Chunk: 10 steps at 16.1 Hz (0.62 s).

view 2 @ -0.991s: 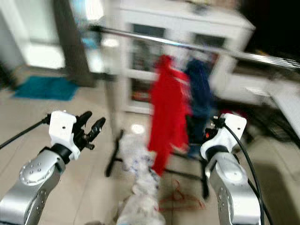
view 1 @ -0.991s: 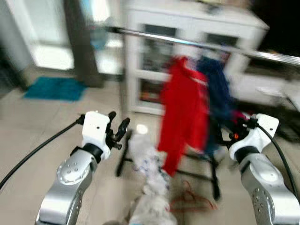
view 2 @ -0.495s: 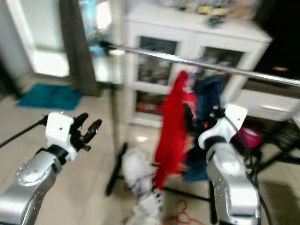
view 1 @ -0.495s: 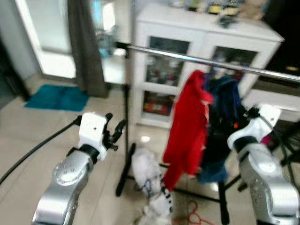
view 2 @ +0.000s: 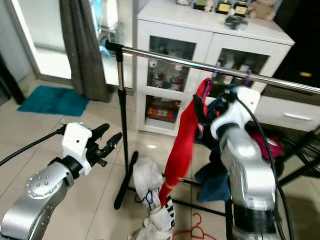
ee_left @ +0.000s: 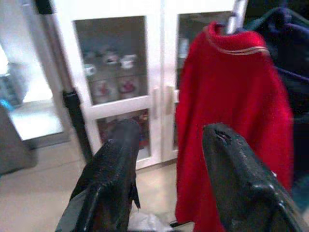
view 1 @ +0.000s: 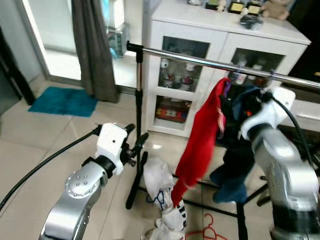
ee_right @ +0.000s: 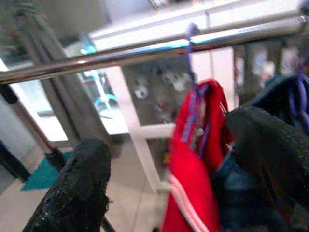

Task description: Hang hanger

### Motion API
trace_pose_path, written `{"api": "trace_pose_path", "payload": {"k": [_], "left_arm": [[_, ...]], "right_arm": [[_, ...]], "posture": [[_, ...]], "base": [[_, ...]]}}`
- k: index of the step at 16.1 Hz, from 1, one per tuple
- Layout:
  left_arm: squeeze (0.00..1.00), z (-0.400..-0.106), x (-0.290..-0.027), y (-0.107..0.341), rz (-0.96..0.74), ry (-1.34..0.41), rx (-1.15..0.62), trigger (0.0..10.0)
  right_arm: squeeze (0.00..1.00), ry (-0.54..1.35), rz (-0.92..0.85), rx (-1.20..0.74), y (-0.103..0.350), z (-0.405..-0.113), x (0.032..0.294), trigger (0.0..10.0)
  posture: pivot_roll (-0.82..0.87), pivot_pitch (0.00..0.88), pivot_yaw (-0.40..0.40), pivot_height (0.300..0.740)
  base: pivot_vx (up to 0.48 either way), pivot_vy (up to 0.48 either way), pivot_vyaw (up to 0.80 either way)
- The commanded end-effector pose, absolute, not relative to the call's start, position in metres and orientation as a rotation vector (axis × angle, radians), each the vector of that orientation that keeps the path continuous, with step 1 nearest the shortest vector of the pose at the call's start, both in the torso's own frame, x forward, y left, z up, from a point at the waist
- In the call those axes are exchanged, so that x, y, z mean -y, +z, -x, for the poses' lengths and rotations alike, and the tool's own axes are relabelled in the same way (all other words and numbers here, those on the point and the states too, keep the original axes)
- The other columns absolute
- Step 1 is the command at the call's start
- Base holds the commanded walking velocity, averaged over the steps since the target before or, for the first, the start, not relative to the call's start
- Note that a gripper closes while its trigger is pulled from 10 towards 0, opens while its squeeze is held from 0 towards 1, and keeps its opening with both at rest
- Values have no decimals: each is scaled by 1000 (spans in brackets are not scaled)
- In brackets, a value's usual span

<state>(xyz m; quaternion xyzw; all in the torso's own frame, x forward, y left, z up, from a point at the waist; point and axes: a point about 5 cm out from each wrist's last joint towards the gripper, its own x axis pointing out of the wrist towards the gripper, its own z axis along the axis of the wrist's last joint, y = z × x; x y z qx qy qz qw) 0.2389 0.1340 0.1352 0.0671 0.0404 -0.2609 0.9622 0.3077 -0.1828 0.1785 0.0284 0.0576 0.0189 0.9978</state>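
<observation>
Chrome rail point(view 1: 210, 62) of a clothes rack is seen running from left to right across the scene, carried on a black upright point(view 1: 138, 115). From it a red garment point(view 1: 202, 140) is hung on a purple hanger point(ee_right: 192, 92), hooked over the rail, with a dark blue garment point(view 1: 240, 150) just to its right. The right gripper point(ee_right: 193, 159) is held up close to the rail beside these clothes, fingers spread wide, nothing grasped. The left gripper point(view 1: 136, 144) is raised at the near left, apart from the rack, fingers parted and empty. A white glass-door cabinet point(view 1: 180, 75) stands behind the rack. On the floor by the rack's base lie a white crumpled bag point(view 1: 159, 175) and a red hanger point(view 1: 207, 232). A grey curtain point(view 1: 92, 50) and a teal mat point(view 1: 62, 101) are seen at the far left.
</observation>
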Motion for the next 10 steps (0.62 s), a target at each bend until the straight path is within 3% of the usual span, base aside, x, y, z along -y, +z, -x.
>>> {"api": "trace_pose_path", "payload": {"k": [1,5,6,7,8,10], "left_arm": [[0,-240,-131,135,-151,-553,-79,10000],[0,-240,-127,137,-162,-593,-77,10000],[0,-240,-124,138,-172,-615,-75,10000],[0,-240,-124,138,-173,-619,-74,10000],[0,-240,-124,139,-174,-620,-74,10000],[0,-238,-124,139,-180,-627,-77,10000]], "right_arm": [[1000,3,-73,-158,175,-317,188,10000],[1000,25,-110,-195,182,-356,179,10000],[557,24,-124,-211,186,-375,177,10000],[557,19,-137,-218,186,-380,177,10000],[0,16,-145,-223,187,-383,177,10000],[0,-34,-209,-240,190,-400,179,10000]], "posture": [[3,0,-90,740],[10,0,-101,740],[16,0,-112,740],[16,0,-112,740],[16,0,-112,740],[26,0,-123,740]], "base": [[0,0,0],[0,0,0],[0,0,0],[0,0,0],[0,0,0],[0,0,0]]}}
